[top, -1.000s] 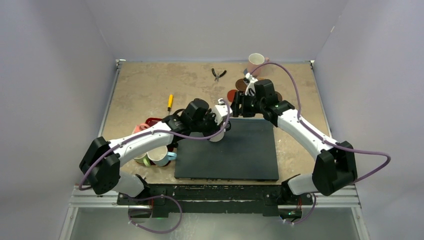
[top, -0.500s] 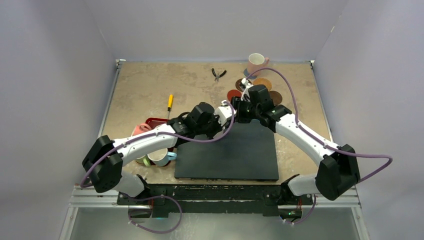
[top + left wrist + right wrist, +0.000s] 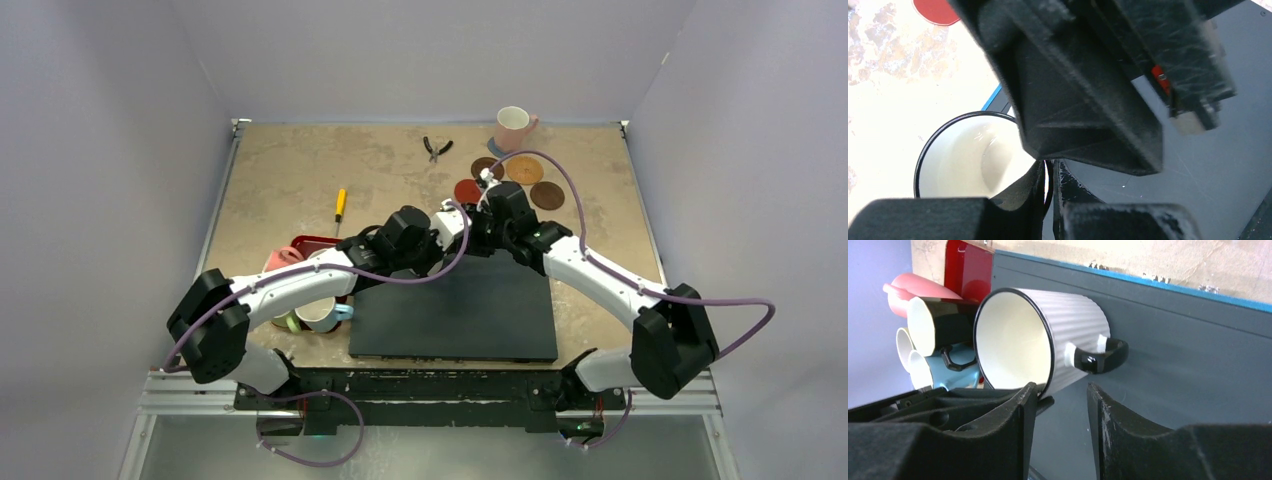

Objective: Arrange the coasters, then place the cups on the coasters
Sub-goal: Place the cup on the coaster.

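The white cup with the black handle is held by its rim in the left hand, which is closed tight on it. The cup is found at the far edge of the black mat. The right hand is half open, and the cup is just beyond its fingertips. Some coasters are laid far back on the tabletop.

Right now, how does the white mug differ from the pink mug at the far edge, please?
The white mug has a black rim and handle; the pink mug has a pink handle. The left gripper pinches the white mug's rim; the pink mug stands free. Both are white inside.
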`<state>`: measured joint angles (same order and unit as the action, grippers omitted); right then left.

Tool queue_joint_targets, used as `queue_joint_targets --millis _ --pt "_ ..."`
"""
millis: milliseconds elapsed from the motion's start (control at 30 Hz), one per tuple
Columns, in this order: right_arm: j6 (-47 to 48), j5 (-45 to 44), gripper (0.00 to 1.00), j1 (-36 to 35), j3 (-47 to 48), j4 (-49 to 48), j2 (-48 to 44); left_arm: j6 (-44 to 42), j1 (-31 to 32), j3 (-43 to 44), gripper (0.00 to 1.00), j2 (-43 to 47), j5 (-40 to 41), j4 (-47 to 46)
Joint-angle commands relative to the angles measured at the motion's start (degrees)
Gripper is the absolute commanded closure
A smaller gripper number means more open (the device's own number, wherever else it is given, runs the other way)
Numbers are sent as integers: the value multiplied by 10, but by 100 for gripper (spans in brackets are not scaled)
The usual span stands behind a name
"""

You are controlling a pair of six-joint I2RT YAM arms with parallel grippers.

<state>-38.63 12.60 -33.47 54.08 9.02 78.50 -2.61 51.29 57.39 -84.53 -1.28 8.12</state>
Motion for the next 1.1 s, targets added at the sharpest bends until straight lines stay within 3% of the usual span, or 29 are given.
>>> queue_joint_targets --millis 0,200,733,900,1067 --pt "-26 -18 57 -10 -6 -53 19 8 9 9 100 -2 -5 -50" --pt "-47 -16 56 -13 -19 -88 2 11 12 14 100 -11 -5 -46" --pt "-34 -44 57 -38 3 -62 83 18 13 19 100 -26 -24 -42" --pt "-28 -53 73 -38 12 -50 99 18 14 19 99 -26 -34 -43" --pt "-29 -77 90 -38 13 -34 91 14 15 21 83 -17 -36 -38"
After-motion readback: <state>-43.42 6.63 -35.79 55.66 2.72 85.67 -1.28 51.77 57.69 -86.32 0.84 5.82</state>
